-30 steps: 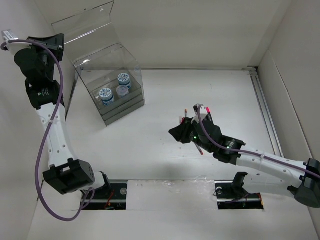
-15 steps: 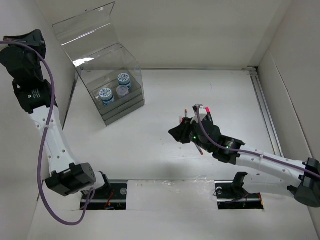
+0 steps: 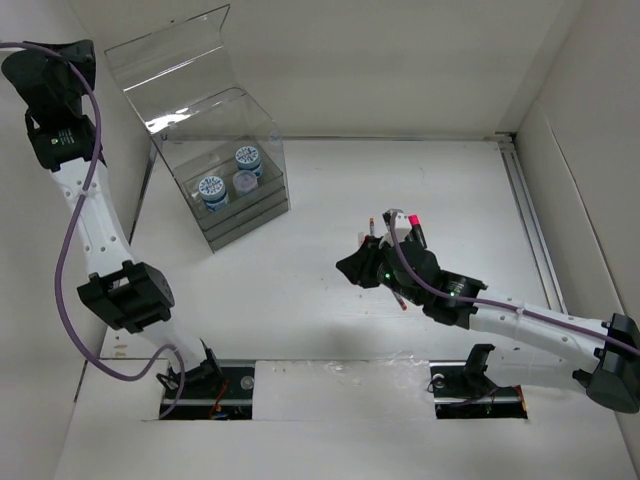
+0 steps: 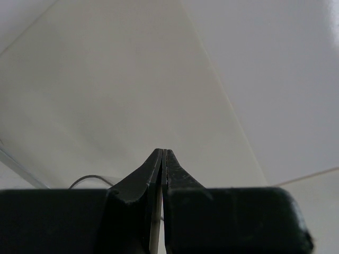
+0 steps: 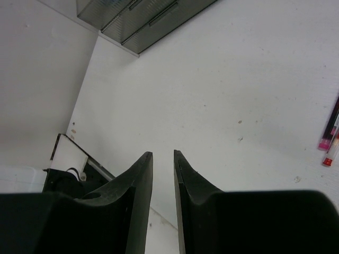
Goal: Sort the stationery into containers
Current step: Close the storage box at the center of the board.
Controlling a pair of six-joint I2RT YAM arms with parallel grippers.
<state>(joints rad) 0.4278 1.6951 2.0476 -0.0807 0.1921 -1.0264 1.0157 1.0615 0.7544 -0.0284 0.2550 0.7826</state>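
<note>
The clear container [image 3: 268, 140] stands at the back left with its lid [image 3: 170, 50] tipped up. Two blue-and-white round items and a clear, pale one sit inside it. My left gripper [image 3: 82, 52] is raised high by the left wall, beside the lid, and its jaws are shut on nothing [image 4: 163, 151]. My right gripper [image 3: 345, 268] hovers over mid-table, open by a narrow gap, with only bare table between its fingers [image 5: 163, 153]. Thin red pens [image 3: 400, 300] lie under the right wrist. Their pink and red ends [image 5: 329, 138] show at the right edge of the right wrist view.
The container's shallow front drawers [image 5: 143, 16] face the table's middle and are pushed in. White walls close the left, back and right sides, and a rail [image 3: 530, 210] runs along the right side. The arm bases [image 3: 250, 385] sit at the near edge.
My left arm has swung up and back toward the left wall, lifting its shut gripper beside the lid. The right arm has hardly moved.
</note>
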